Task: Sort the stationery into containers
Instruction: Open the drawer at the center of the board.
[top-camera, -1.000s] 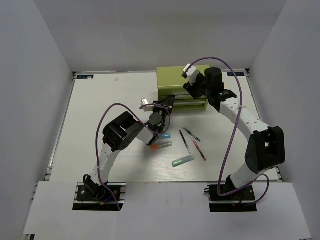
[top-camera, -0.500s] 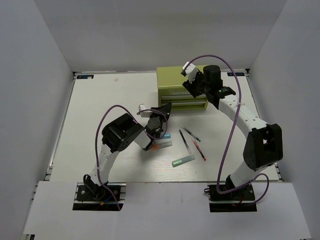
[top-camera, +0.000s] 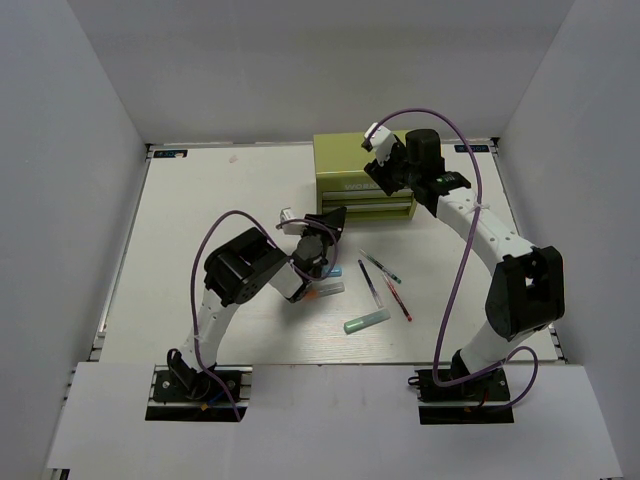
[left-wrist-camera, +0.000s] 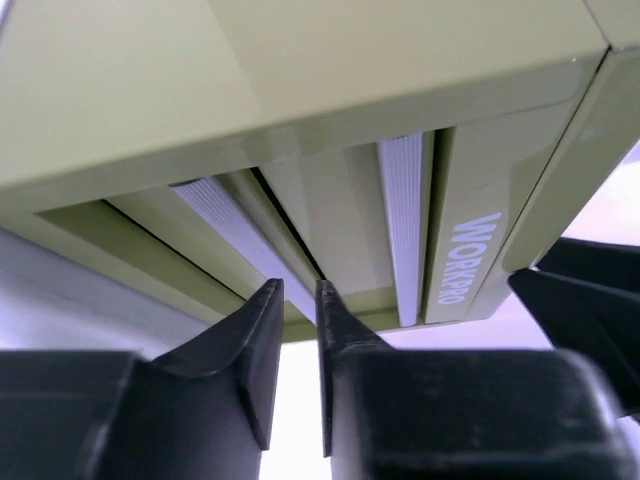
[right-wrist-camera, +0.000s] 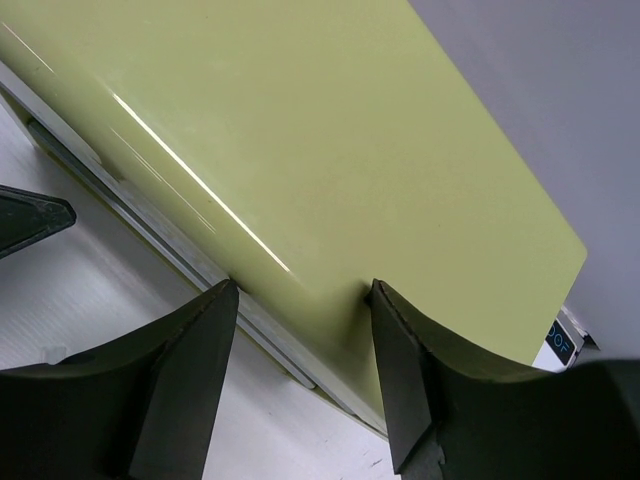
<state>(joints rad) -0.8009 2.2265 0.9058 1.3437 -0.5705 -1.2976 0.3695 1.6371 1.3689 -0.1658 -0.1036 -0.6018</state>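
Observation:
The olive-green chest (top-camera: 345, 160) stands at the back of the table. My left gripper (top-camera: 334, 214) is at its lower left front corner. In the left wrist view its fingers (left-wrist-camera: 262, 330) stand almost together, a thin gap between them, tips just in front of the lower drawer's silver handle (left-wrist-camera: 235, 240). My right gripper (top-camera: 378, 176) is open over the chest top (right-wrist-camera: 330, 130), near its front edge. The dark purple pen (top-camera: 371, 284), green-tipped pen (top-camera: 381, 267), red pen (top-camera: 398, 298), mint green stick (top-camera: 366, 321) and orange stick (top-camera: 318, 292) lie on the table. The light blue stick is partly hidden under my left wrist.
The white table (top-camera: 200, 230) has grey walls on three sides. The pens and sticks lie between the two arms, in front of the chest. My left arm's purple cable (top-camera: 215, 235) loops above its elbow.
My left wrist has turned and moved in closer to the chest's lower drawer. My right gripper has barely moved over the chest top. The stationery has not moved.

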